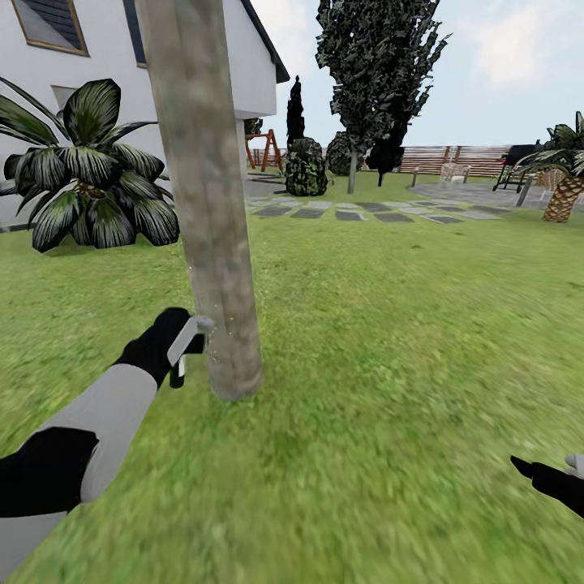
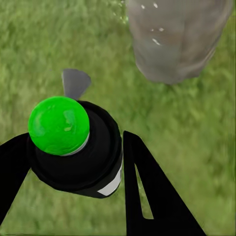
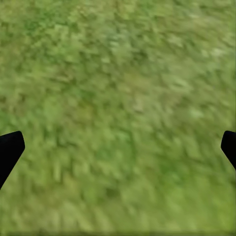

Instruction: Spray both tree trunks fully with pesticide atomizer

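A thick pale grey-brown tree trunk point(image 1: 207, 186) rises from the lawn close in front of me. My left gripper point(image 1: 180, 337) is shut on the pesticide atomizer point(image 1: 188, 342), its grey nozzle almost touching the trunk near its base. In the left wrist view the atomizer point(image 2: 78, 147) is a black body with a green cap between my black fingers point(image 2: 152, 191), pointing at the trunk base point(image 2: 172, 44). A few whitish speckles of pesticide point(image 2: 155, 39) dot the bark. My right gripper point(image 1: 547, 470) hangs low at the right, fingertips point(image 3: 10, 150) wide apart over bare grass.
A broad-leaved palm-like plant point(image 1: 89, 178) stands left of the trunk by the white house point(image 1: 97, 49). Farther off are dark trees point(image 1: 369, 73), stepping stones point(image 1: 365, 212), a brown slat fence point(image 1: 446, 158) and another palm point(image 1: 564, 182). Open lawn lies to the right.
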{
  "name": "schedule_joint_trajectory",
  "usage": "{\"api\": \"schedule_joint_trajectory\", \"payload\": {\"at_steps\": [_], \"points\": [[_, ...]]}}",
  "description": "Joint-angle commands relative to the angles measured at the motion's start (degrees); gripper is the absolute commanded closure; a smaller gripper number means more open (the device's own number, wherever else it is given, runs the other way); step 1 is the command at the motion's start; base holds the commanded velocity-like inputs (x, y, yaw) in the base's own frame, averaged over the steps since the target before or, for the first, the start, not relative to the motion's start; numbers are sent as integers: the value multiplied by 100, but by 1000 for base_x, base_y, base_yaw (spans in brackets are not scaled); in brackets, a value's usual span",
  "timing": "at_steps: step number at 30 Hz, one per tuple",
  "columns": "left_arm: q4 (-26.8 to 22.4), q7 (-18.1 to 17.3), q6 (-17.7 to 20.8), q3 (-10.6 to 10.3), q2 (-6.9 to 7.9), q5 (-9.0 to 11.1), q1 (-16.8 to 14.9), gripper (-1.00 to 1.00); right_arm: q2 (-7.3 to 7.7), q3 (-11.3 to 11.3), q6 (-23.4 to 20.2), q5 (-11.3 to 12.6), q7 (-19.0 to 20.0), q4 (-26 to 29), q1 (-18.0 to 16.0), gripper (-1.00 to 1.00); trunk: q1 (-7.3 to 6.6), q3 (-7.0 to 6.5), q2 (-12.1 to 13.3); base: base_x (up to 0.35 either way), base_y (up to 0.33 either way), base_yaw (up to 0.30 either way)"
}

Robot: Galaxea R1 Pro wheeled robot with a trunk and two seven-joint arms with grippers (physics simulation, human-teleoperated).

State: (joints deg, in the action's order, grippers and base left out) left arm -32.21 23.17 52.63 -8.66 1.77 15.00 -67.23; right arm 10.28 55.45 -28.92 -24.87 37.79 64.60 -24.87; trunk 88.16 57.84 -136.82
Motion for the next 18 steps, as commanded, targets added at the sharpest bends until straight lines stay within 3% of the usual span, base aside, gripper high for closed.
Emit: {"api": "schedule_joint_trajectory", "payload": {"at_steps": [1, 6, 9, 12, 16, 18], "points": [[-2, 63, -2, 3, 19, 20, -5, 100, 0, -1, 0, 0, 0, 0, 0, -100, 0, 0, 0, 0, 0, 0], [1, 117, 10, 5, 428, 20, -60, 100, 0, 1, 0, 0, 2, 0, 0, -100, 0, 0, 0, 0, 0, 0], [-2, 117, 16, 5, 517, 37, -75, 100, 0, 1, 0, 0, 3, 0, 0, -100, 0, 0, 0, 0, 0, 0], [-4, 116, 85, 5, 422, 50, -125, 100, 0, 0, 0, 0, 3, 0, 0, -100, 0, 0, 0, 0, 0, 0], [-13, 109, 370, 5, 114, 55, -289, 100, 0, 1, 0, 0, 8, 0, 0, -100, 0, 0, 0, 0, 0, 0], [-13, 110, 387, 5, 72, 55, -371, 100, 0, 1, 0, 0, 9, 0, 0, -100, 0, 0, 0, 0, 0, 0]]}}
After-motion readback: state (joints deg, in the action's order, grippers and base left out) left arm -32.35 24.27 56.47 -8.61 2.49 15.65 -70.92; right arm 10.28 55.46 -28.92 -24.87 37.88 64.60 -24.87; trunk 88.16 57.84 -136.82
